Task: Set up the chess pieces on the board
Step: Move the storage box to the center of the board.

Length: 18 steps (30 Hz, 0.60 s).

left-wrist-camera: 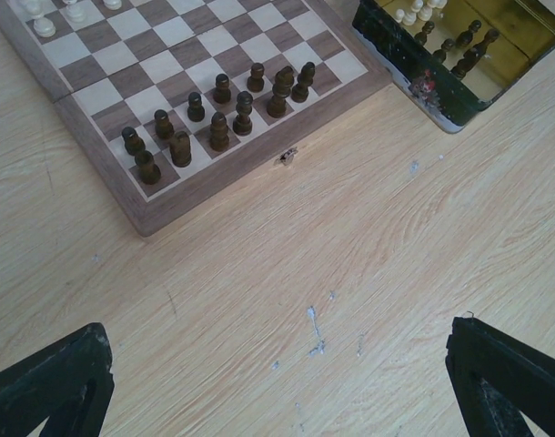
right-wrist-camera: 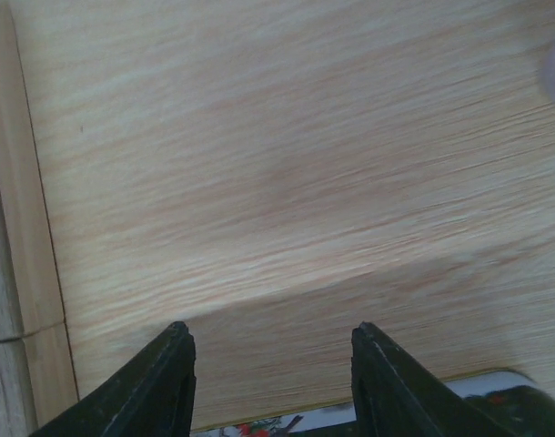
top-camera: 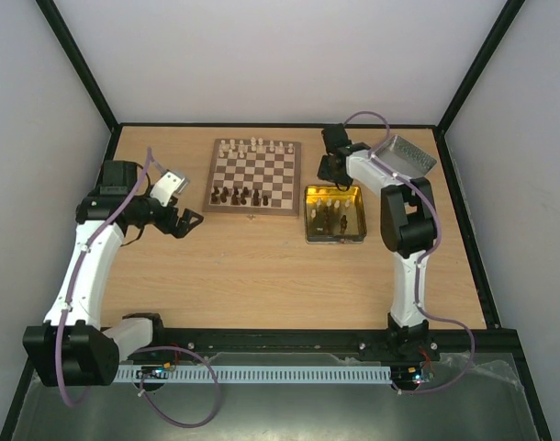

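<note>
The board (top-camera: pixel 254 175) lies at the table's back middle. Cream pieces (top-camera: pixel 252 145) stand along its far edge and dark pieces (top-camera: pixel 240 195) along its near edge; both show in the left wrist view, dark pieces (left-wrist-camera: pixel 221 116) and cream ones (left-wrist-camera: pixel 43 25). More pieces (top-camera: pixel 331 211) lie in the yellow tin (top-camera: pixel 334 236), seen too in the left wrist view (left-wrist-camera: pixel 455 96). My left gripper (top-camera: pixel 190 221) is open and empty over bare table left of the board. My right gripper (top-camera: pixel 328 171) is open and empty, between the board's right edge (right-wrist-camera: pixel 23 273) and the tin's far rim.
A silver tray-like lid (top-camera: pixel 404 154) lies at the back right, behind the right arm. Black frame rails run round the table (top-camera: pixel 262 276). Bare wood lies in front of the board and tin.
</note>
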Motion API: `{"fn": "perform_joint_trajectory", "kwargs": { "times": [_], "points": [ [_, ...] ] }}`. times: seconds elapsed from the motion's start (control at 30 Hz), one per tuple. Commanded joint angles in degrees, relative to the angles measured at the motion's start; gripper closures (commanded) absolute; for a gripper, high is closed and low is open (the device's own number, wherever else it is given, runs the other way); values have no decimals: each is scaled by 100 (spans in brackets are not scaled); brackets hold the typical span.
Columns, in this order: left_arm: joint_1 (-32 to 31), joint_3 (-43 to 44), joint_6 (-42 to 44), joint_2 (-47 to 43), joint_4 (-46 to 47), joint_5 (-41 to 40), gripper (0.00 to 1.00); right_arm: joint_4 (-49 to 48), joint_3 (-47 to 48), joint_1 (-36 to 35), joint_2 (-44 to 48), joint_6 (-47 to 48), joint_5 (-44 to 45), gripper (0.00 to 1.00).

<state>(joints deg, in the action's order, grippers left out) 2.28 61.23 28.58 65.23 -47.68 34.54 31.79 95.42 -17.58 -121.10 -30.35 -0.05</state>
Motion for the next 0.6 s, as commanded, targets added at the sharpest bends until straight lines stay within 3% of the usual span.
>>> {"fn": "perform_joint_trajectory", "kwargs": {
  "times": [0.0,0.1,0.23,0.57],
  "points": [
    [35,-136,86,-245,-64,-78,1,-9,47,-158,-184,81,71,58],
    [35,-188,122,-329,-101,-118,1,-118,-115,-239,-134,20,0,66],
    [35,-206,128,-390,-139,-133,1,-191,-337,-335,-19,-71,12,71],
    [35,-110,106,-489,-279,-210,1,-734,-1829,-474,818,-138,10,72]
  ]
}}
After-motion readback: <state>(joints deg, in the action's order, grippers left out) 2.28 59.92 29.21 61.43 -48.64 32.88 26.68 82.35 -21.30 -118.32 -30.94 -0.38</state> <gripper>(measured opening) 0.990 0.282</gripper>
